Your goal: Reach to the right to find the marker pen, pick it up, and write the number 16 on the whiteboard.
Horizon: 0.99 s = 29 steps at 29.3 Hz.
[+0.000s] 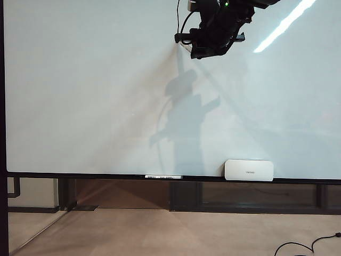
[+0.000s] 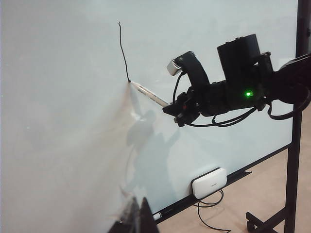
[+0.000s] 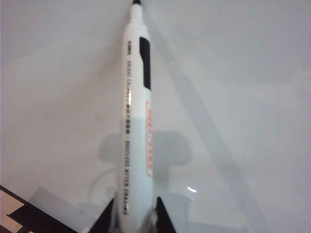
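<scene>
There are one whiteboard (image 1: 80, 106), one marker pen (image 3: 136, 121), one black drawn stroke (image 2: 123, 51), one white eraser (image 1: 249, 170), and two grippers, the right (image 2: 181, 110) and the left (image 2: 138, 218).

An office or meeting room is suggested by a large framed whiteboard (image 1: 80, 96) on a black wheeled stand (image 2: 291, 194), an eraser (image 1: 249, 170) on its ledge, and beige flooring (image 1: 160, 234).
</scene>
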Each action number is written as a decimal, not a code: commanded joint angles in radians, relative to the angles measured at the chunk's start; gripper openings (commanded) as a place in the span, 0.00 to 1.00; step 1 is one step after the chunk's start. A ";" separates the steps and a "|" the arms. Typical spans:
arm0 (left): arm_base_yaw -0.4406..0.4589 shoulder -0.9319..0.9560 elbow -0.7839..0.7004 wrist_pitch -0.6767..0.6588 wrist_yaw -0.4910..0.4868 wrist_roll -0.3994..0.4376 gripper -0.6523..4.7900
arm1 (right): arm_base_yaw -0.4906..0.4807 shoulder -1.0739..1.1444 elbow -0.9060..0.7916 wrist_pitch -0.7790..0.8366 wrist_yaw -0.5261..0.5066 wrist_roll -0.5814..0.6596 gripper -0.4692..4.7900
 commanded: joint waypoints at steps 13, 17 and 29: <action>-0.001 -0.002 0.005 0.018 0.000 0.000 0.11 | 0.045 -0.195 0.003 0.188 0.033 -0.078 0.08; -0.001 -0.002 0.005 0.016 0.001 0.000 0.11 | 0.045 -0.191 0.003 0.186 0.137 -0.111 0.08; -0.001 0.006 0.005 0.018 0.000 0.004 0.11 | 0.044 -0.189 -0.013 0.114 0.276 -0.112 0.08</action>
